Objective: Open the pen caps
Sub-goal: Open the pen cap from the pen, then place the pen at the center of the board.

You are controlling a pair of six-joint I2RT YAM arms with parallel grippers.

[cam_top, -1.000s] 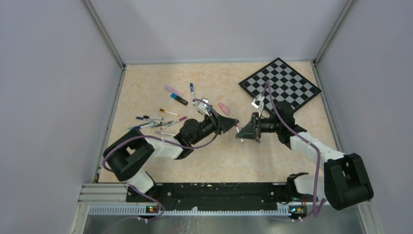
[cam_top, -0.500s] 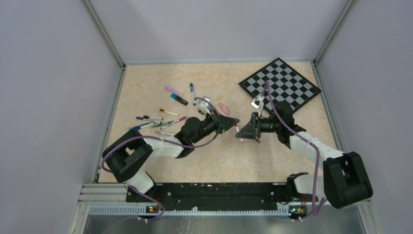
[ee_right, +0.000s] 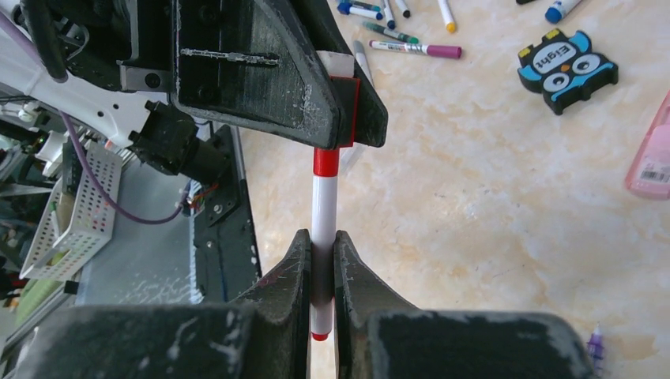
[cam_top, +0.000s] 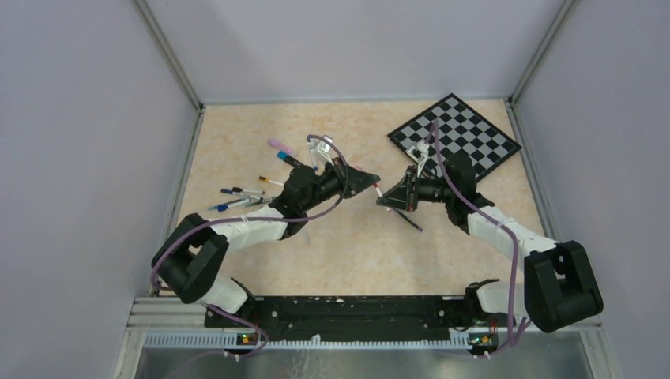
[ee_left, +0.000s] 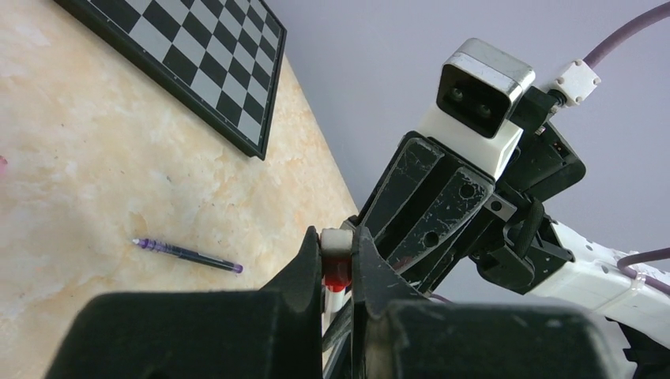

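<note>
The pull-apart step looks to be in hand. Just off the near-left corner of the chessboard [cam_top: 458,134], lifted above the table [cam_top: 355,253], the left gripper [ee_left: 337,246] is clenched on the red-and-white pen cap [ee_left: 337,267] and the right gripper [ee_right: 320,246] is clamped round the white barrel of the same pen [ee_right: 323,197], with the cap seemingly not yet off. The next move calls for a straight pull along the pen's axis, both grips firm. The only legible writing is on an owl-shaped toy block [ee_right: 567,69] well left of the chessboard, reading roughly "Eight".
</note>
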